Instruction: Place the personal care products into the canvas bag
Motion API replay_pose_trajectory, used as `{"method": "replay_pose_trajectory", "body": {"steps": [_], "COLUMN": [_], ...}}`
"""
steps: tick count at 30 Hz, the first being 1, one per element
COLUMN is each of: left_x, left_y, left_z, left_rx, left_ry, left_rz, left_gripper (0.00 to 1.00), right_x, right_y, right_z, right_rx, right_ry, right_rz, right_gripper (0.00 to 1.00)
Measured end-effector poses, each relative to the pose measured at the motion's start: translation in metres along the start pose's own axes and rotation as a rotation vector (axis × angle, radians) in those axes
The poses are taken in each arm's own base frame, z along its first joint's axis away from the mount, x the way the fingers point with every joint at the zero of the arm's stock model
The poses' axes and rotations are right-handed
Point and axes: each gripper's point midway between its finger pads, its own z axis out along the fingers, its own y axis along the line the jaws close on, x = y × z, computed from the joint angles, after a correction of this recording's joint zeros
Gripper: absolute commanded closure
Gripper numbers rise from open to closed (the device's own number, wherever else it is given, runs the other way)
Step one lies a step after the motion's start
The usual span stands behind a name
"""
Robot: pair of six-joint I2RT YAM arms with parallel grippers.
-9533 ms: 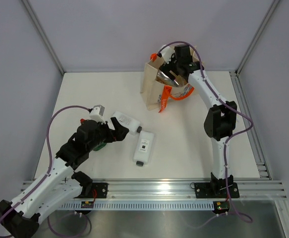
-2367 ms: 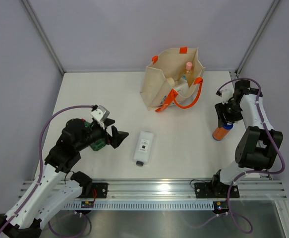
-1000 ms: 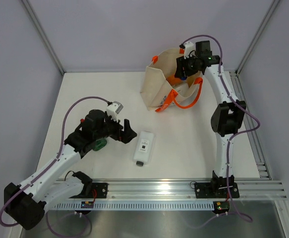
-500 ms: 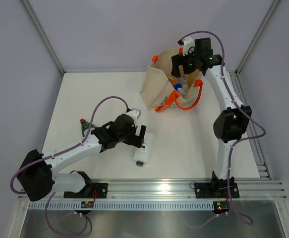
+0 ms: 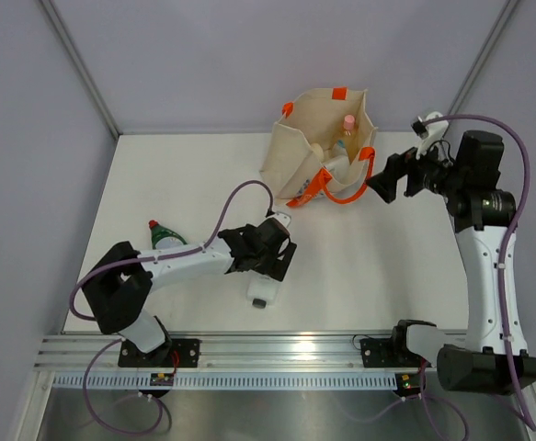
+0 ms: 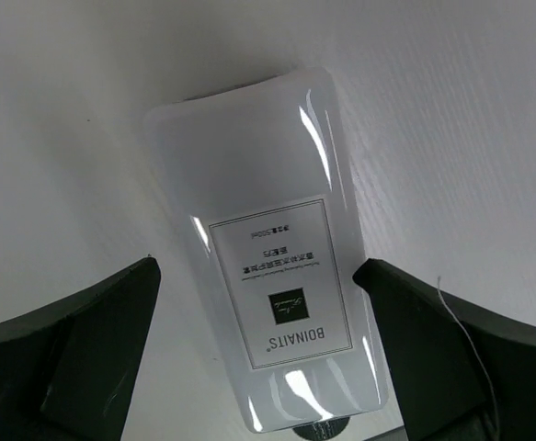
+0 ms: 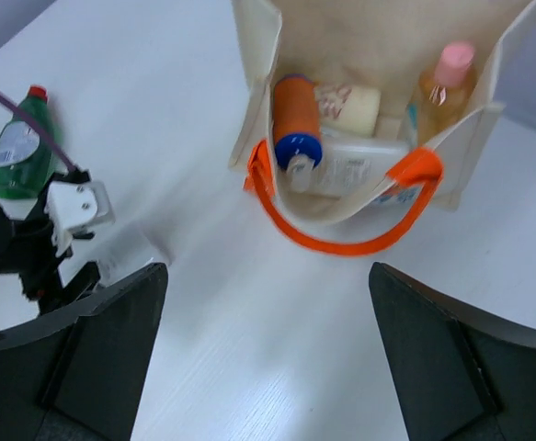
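The canvas bag (image 5: 297, 138) stands at the back with its orange handle (image 7: 341, 244) hanging forward. Inside it I see the orange blue-capped bottle (image 7: 294, 116), the tan pink-capped bottle (image 7: 446, 84), a beige bottle (image 7: 352, 107) and a white bottle (image 7: 346, 168). A flat white bottle (image 6: 268, 285) lies on the table; my left gripper (image 6: 268, 367) is open just above it, one finger on either side, not touching. The green bottle (image 5: 164, 236) lies at the left, also in the right wrist view (image 7: 14, 147). My right gripper (image 5: 389, 179) is open and empty, right of the bag.
The white table (image 5: 369, 266) has grey walls at the back and both sides and a metal rail (image 5: 286, 347) along its near edge. The left arm's cable (image 5: 235, 197) loops over the table between the green bottle and the bag.
The orange blue-capped bottle went into the bag and my right gripper pulled back to the right, empty. My left arm moved down to just above the flat white bottle.
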Motion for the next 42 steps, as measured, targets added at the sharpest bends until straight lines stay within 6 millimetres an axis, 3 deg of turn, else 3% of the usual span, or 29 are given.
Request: {"method": "replay_pose_trajectory", "body": {"steps": [6, 9, 11, 13, 14, 17, 21, 24, 27, 31, 36, 39, 42], "left_x": [0.011, 0.020, 0.025, 0.023, 0.022, 0.020, 0.018, 0.005, -0.036, -0.131, -0.268, -0.338, -0.391], "left_y": [-0.014, -0.014, -0.013, -0.015, -0.015, -0.015, -0.013, -0.013, -0.020, -0.041, -0.030, -0.021, -0.022], "left_z": [0.015, 0.026, 0.033, 0.035, 0.036, 0.036, 0.029, 0.008, -0.028, -0.089, -0.162, -0.179, -0.167], "left_rx": [0.024, 0.012, -0.004, -0.007, -0.006, -0.009, -0.006, 0.023, 0.085, 0.221, 0.339, 0.372, 0.405], "left_ry": [0.043, 0.079, 0.095, 0.083, 0.076, 0.069, 0.064, 0.030, -0.072, -0.298, -0.606, -0.764, -0.890], "left_rz": [-0.014, -0.022, -0.032, -0.046, -0.047, -0.041, -0.006, 0.046, 0.091, 0.086, 0.020, 0.021, 0.053], "left_gripper": [0.03, 0.14, 0.27, 0.48, 0.65, 0.91, 0.97, 1.00, 1.00, 1.00, 1.00, 1.00, 1.00], "right_x": [0.095, 0.127, 0.129, 0.122, 0.119, 0.108, 0.101, 0.099, 0.099, 0.096, 0.094, 0.094, 0.094], "right_y": [0.022, 0.026, 0.025, 0.025, 0.025, 0.027, 0.027, 0.024, 0.019, 0.011, 0.005, 0.004, 0.004], "right_z": [0.010, 0.014, 0.013, 0.011, 0.009, 0.003, -0.004, -0.007, -0.009, -0.014, -0.016, -0.017, -0.017], "right_rx": [-0.109, -0.137, -0.140, -0.143, -0.143, -0.142, -0.123, -0.104, -0.078, -0.031, -0.005, 0.000, 0.001], "right_ry": [0.130, 0.179, 0.175, 0.145, 0.131, 0.088, 0.053, 0.042, 0.035, 0.018, 0.006, 0.005, 0.005], "right_rz": [0.134, 0.203, 0.211, 0.195, 0.185, 0.154, 0.126, 0.124, 0.133, 0.139, 0.149, 0.157, 0.158], "right_gripper": [0.00, 0.01, 0.01, 0.01, 0.01, 0.00, 0.00, 0.01, 0.01, 0.01, 0.01, 0.01, 0.01]}}
